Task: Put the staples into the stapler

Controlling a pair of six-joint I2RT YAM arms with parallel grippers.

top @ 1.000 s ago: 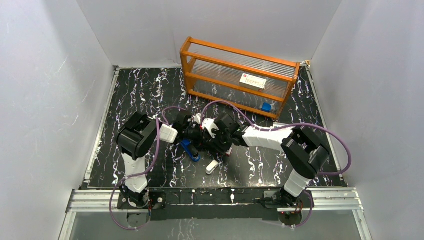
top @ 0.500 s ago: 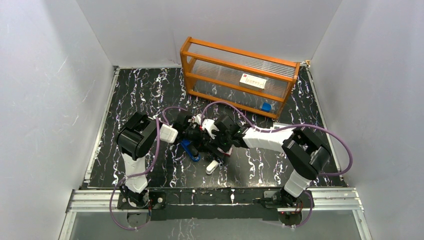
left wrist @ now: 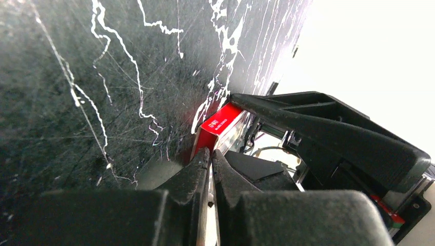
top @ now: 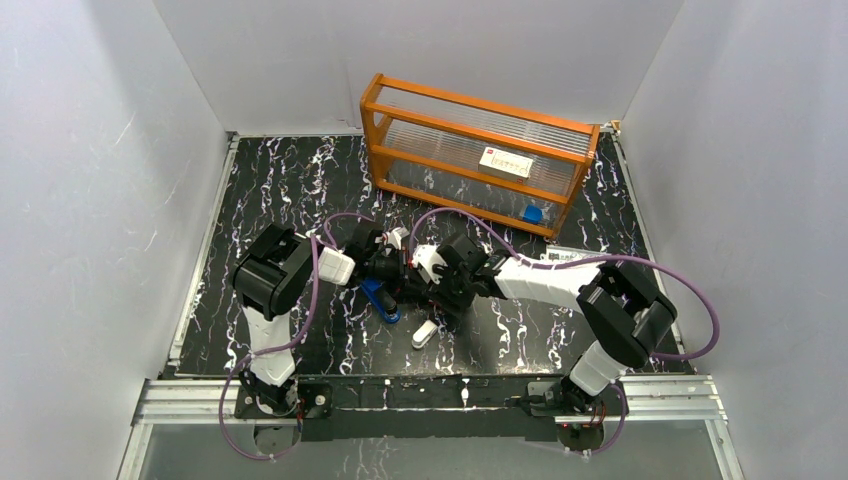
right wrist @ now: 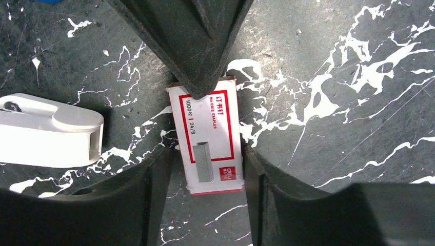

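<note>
Right wrist view, nearest first: found the right pincer [right wrist: 208, 151] closed in on the staple box [right wrist: 208, 128], with a finger against each long side and apparently touching, so judged it to be grasping the box. Saw the box lying flat on the black marbled tabletop [right wrist: 333, 169], printed face up. Spotted no loose staples anywhere; presumably inside the cardboard. Just beyond, met the left pincer [right wrist: 201, 87] bearing on the box's far end, clenched to a hairline gap as seen in the left wrist view. Could not tell whether a flap was pinched in that gap. Off to the side, noted a white rounded object [right wrist: 51, 130], near the box but apart from it. Farther on, in the top external view, placed the stapler [top: 380, 300] on the tabletop just beside both pincers. Could not tell whether its channel lay open. Farthest back, picked out an orange rack [top: 475, 150], well apart from the work.

Judged the step in hand to be getting the box open. Called for a steady but gentle squeeze from the right side, enough to pin the box without buckling the cardboard. Called also for drawing the far end straight out along the box's length rather than upward. Needed the box kept flat so that no strips spilled, and needed care to stay off the white object.
</note>
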